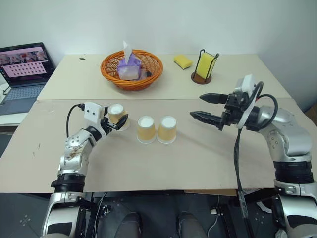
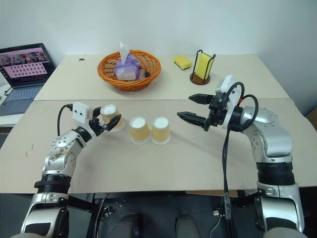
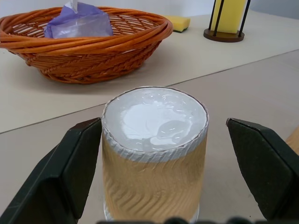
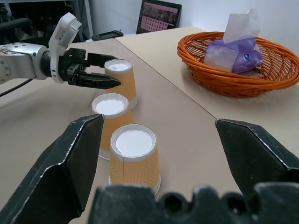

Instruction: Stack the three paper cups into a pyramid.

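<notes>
Three paper cups stand upside down on the table, tan-orange with white bases up. Two of them (image 1: 146,129) (image 1: 167,129) stand side by side at the middle. The third cup (image 1: 117,114) stands to their left, between the fingers of my left gripper (image 1: 119,119). That gripper is open around it: in the left wrist view the cup (image 3: 154,154) sits close to one finger (image 3: 70,163), with a clear gap to the other. My right gripper (image 1: 201,106) hangs open above the table, right of the pair, holding nothing.
An orange basket (image 1: 148,79) with a tissue pack stands at the back. A yellow sponge (image 1: 183,61) and a wire holder (image 1: 205,65) with another sponge are behind my right gripper. A laptop (image 1: 25,69) sits at the far left.
</notes>
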Available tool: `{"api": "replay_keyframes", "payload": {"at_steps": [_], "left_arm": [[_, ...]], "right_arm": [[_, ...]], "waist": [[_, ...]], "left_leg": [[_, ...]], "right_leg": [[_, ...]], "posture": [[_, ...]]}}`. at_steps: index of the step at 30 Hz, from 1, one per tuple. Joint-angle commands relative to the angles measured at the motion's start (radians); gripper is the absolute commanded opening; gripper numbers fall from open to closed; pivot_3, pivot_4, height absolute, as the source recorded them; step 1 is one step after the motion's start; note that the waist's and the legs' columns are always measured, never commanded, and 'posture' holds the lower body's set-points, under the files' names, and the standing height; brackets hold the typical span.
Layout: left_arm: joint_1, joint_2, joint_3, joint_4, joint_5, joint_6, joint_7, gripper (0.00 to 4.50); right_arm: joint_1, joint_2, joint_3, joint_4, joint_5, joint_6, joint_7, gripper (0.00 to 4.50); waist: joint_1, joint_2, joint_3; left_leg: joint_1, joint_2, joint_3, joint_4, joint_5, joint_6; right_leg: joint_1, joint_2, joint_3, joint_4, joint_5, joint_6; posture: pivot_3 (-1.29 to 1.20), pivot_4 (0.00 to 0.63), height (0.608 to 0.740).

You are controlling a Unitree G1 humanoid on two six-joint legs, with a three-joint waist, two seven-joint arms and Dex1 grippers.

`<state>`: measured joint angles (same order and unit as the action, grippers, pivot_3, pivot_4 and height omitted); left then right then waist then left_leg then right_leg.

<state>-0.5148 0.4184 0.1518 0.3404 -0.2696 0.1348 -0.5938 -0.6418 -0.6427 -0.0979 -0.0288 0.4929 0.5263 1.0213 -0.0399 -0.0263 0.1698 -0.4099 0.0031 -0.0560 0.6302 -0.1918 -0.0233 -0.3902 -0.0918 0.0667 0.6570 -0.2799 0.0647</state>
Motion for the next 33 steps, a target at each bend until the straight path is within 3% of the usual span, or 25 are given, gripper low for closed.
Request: {"api": "replay_keyframes", "payload": {"at_steps": [1, 4, 5, 13, 21, 27, 33], "left_arm": [[-0.035, 0.005, 0.005, -0.002, 0.006, -0.040, -0.003, 3.77], [-0.034, 0.005, 0.009, -0.004, 0.003, -0.043, -0.002, 2.57], [-0.032, 0.007, 0.007, -0.007, 0.005, -0.042, -0.004, 2.50], [-0.086, 0.033, 0.028, -0.030, -0.038, 0.001, -0.040, 2.49], [-0.443, 0.181, 0.046, 0.024, -0.321, 0.422, -0.399, 2.49], [-0.609, 0.229, -0.081, 0.157, -0.299, 0.522, -0.687, 2.49], [-0.718, 0.179, -0.206, 0.393, -0.150, 0.359, -0.842, 2.49]], "right_arm": [[-0.008, -0.015, -0.030, -0.020, 0.013, -0.021, -0.006, 4.50], [-0.007, -0.013, -0.025, -0.017, 0.008, -0.024, -0.009, 4.50], [-0.006, -0.011, -0.022, -0.016, 0.006, -0.024, -0.010, 4.50], [-0.003, 0.004, -0.003, -0.003, -0.014, -0.033, -0.028, 4.50], [0.053, 0.024, -0.020, -0.001, -0.044, -0.058, -0.099, 4.50], [0.118, 0.048, -0.046, -0.054, -0.032, -0.055, -0.168, 4.50], [0.181, 0.061, -0.080, -0.109, -0.020, -0.055, -0.230, 4.50]], "waist": [[0.000, 0.000, 0.000], [0.001, 0.000, 0.000], [0.001, 0.000, 0.000], [0.001, 0.000, 0.000], [-0.002, -0.003, 0.002], [-0.004, -0.003, 0.002], [-0.005, -0.003, 0.003]], "left_leg": [[0.000, 0.000, 0.000, 0.000, 0.000, 0.000], [0.000, 0.000, 0.000, 0.000, 0.000, 0.000], [0.000, 0.000, 0.000, 0.000, 0.000, 0.000], [0.000, 0.000, 0.000, 0.000, 0.000, 0.000], [-0.006, 0.000, -0.004, 0.003, 0.000, 0.000], [-0.004, -0.001, -0.003, 0.003, 0.000, 0.000], [-0.005, -0.001, -0.003, 0.003, 0.000, 0.000]], "right_leg": [[0.000, 0.000, 0.000, 0.000, 0.000, 0.000], [0.000, 0.000, 0.000, 0.000, 0.000, 0.000], [0.000, 0.000, 0.000, 0.000, 0.000, 0.000], [0.000, 0.000, 0.000, 0.000, 0.000, 0.000], [-0.002, 0.000, -0.004, 0.000, 0.000, 0.001], [-0.001, 0.000, -0.004, 0.001, -0.001, 0.002], [-0.001, 0.000, -0.004, 0.001, -0.001, 0.002]], "posture": [[0.00, 0.150, 0.740], [0.00, 0.150, 0.740], [0.00, 0.150, 0.740], [0.00, 0.150, 0.740], [0.00, 0.150, 0.740], [0.00, 0.150, 0.740], [0.00, 0.150, 0.740]]}}
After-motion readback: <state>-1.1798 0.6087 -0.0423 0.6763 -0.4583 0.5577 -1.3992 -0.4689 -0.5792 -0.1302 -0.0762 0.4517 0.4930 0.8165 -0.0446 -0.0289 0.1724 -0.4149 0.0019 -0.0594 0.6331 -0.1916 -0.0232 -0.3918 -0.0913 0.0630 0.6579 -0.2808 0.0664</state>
